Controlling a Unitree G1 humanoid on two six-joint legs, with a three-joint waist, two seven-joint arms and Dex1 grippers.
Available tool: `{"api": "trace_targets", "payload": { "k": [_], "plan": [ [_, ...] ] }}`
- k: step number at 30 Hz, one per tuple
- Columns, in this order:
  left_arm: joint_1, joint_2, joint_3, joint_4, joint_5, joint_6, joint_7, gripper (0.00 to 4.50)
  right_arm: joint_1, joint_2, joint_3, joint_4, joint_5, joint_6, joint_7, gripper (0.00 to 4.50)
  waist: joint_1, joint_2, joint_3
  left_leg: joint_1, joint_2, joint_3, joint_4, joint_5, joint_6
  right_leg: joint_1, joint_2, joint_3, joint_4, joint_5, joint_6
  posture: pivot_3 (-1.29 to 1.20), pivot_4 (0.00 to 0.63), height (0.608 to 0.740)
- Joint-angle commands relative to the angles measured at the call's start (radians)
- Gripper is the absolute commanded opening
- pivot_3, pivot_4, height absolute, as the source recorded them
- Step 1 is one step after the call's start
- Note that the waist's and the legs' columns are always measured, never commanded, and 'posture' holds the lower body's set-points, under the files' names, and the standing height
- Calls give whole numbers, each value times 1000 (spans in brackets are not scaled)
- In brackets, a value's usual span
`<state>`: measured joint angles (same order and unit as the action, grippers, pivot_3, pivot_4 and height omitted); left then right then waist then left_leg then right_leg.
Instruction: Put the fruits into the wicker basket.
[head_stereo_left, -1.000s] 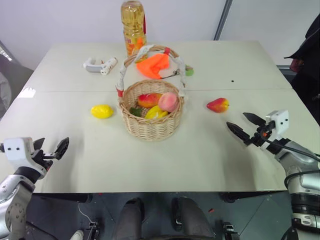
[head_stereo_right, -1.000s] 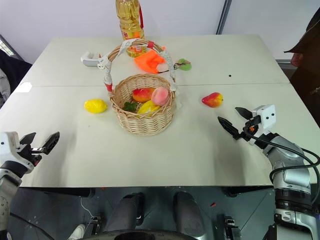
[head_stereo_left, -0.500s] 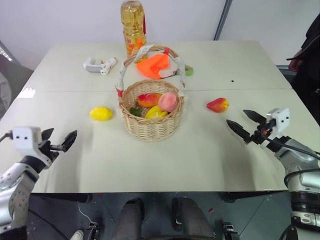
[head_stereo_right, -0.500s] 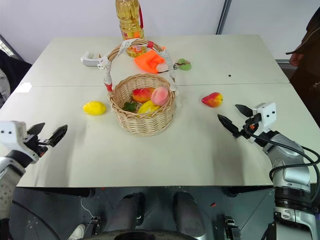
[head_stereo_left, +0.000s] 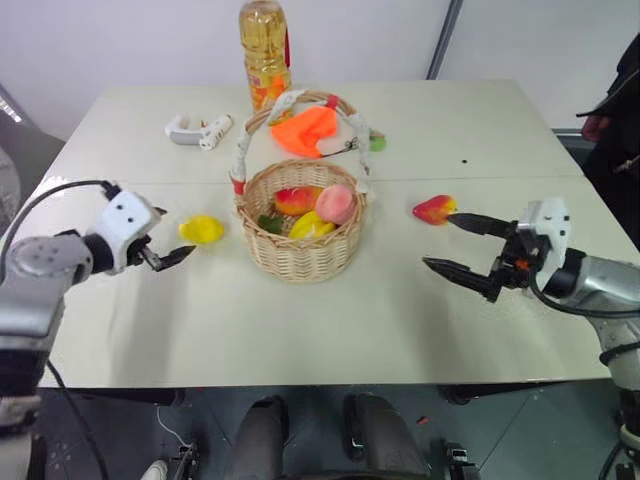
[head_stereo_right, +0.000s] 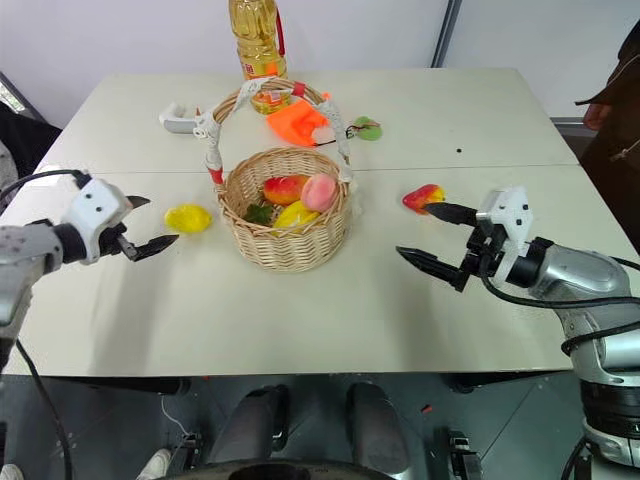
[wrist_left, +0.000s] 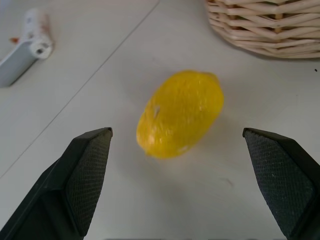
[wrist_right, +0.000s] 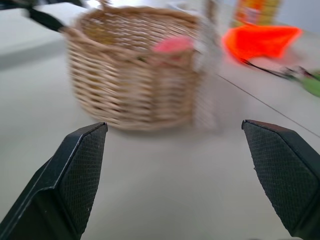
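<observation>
A yellow lemon (head_stereo_left: 202, 229) lies on the table just left of the wicker basket (head_stereo_left: 300, 256). My left gripper (head_stereo_left: 175, 232) is open and level with it; in the left wrist view the lemon (wrist_left: 180, 114) sits just ahead of the two spread fingers. A red-and-yellow mango (head_stereo_left: 435, 209) lies right of the basket. My right gripper (head_stereo_left: 440, 241) is open, pointing left at the basket (wrist_right: 130, 85), with its upper fingertip just beside the mango. Inside the basket are a pink peach (head_stereo_left: 337, 202), a red-orange fruit (head_stereo_left: 298, 200) and a yellow one (head_stereo_left: 312, 226).
Behind the basket stand an oil bottle (head_stereo_left: 265, 50), an orange cloth (head_stereo_left: 310, 130), a small green tag (head_stereo_left: 378, 143) and a white hand tool (head_stereo_left: 200, 130). A person (head_stereo_left: 620, 120) stands at the table's far right edge. Bare tabletop lies in front of the basket.
My left gripper came forward and rightward up to the lemon, rolling as it went. The right gripper swung left and up, its fingers now beside the mango and facing the basket.
</observation>
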<state>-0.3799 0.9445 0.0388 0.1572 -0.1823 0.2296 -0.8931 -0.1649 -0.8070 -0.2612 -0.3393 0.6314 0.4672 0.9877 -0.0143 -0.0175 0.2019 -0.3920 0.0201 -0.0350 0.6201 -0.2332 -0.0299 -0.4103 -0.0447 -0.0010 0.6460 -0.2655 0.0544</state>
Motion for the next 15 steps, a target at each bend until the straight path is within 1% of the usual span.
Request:
{"api": "trace_targets", "payload": {
  "k": [1, 2, 5, 9, 11, 12, 15],
  "plan": [
    [-143, -2, -97, 168, 107, -109, -79, 4500, -30, -12, 23, -86, 43, 40, -4, 4486, 3, 0, 0, 0, 0, 0, 0, 0, 0, 0, 0, 0, 0, 0, 0, 0, 150, 740],
    [-204, -14, -143, 237, 147, -142, -104, 4500, -37, -7, 35, -100, 42, 43, -8, 4486, 4, 0, 0, -1, 0, 0, 0, 0, 0, -1, 0, 0, 0, 0, 0, 0, 150, 740],
    [-333, -56, -214, 403, 216, -214, -142, 4500, -37, 5, 55, -125, 37, 46, -20, 4486, 7, -1, 0, -2, 0, 0, 0, 0, 0, -1, 1, -1, 0, 2, 3, 0, 150, 740],
    [-425, -104, -242, 558, 261, -291, -155, 4500, -19, 15, 61, -153, 40, 44, -33, 4486, 2, -2, 1, -5, -1, 1, 2, 0, 1, -2, 0, -1, 0, 2, 8, 0, 150, 740],
    [-443, -120, -245, 605, 267, -314, -172, 3936, -15, 21, 61, -162, 42, 40, -44, 4500, 0, -2, 1, -7, -1, 1, 4, -1, 2, -3, 0, 0, 0, 3, 11, 0, 150, 740],
    [-448, -124, -244, 621, 269, -324, -179, 3572, -15, 24, 62, -166, 43, 39, -49, 4500, -1, -2, 1, -8, -1, 1, 4, -1, 2, -4, 0, 0, 1, 3, 11, 0, 150, 740],
    [-446, -126, -230, 644, 267, -343, -181, 2065, -22, 29, 64, -178, 49, 45, -60, 4500, 1, -2, 1, -14, 0, 0, 9, -2, 4, -10, 1, 0, 6, 4, 11, 0, 150, 740]
  ]
}}
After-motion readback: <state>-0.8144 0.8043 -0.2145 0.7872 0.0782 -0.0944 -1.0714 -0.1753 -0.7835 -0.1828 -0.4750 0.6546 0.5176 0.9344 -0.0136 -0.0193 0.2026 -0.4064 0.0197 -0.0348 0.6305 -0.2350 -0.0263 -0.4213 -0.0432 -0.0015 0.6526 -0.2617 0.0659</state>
